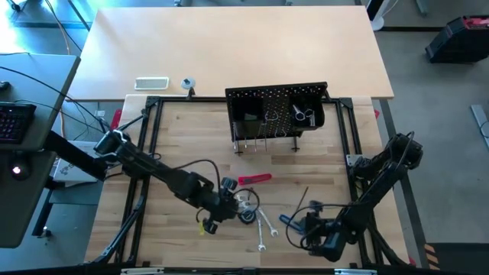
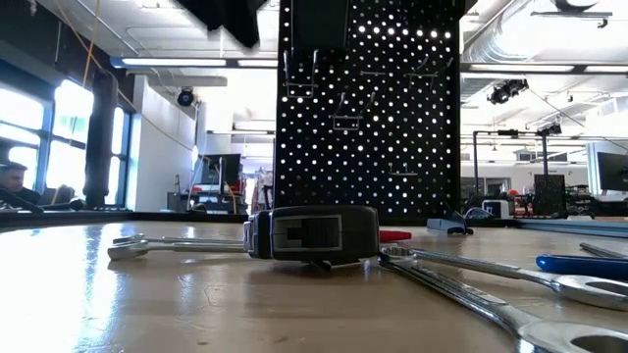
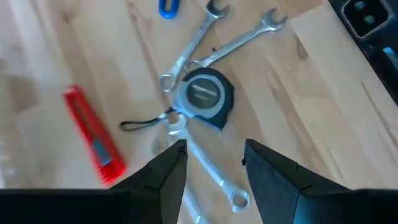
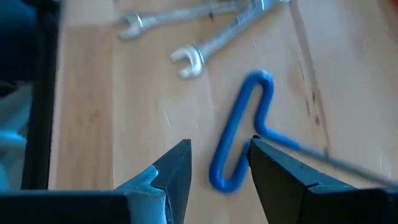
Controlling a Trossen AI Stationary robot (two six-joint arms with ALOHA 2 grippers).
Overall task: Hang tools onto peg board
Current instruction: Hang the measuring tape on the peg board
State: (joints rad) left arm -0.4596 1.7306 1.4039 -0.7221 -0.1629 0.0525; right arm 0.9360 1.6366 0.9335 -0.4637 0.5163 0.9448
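Wooden surface point(image 1: 191, 137) holds scattered tools. Left gripper point(image 3: 211, 163), jaws part open, hovers above a wrench point(image 3: 214, 177); right gripper point(image 4: 219, 163), jaws part open, straddles the blue-handled key point(image 4: 239, 127). Grasping comes next.

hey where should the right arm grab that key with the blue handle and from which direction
Take the key by its blue loop handle, pinching across the two long sides, coming straight down. It lies flat on the table, the loop is its widest part, and the open right pincer already hangs above it. The thin black shaft offers less to hold.
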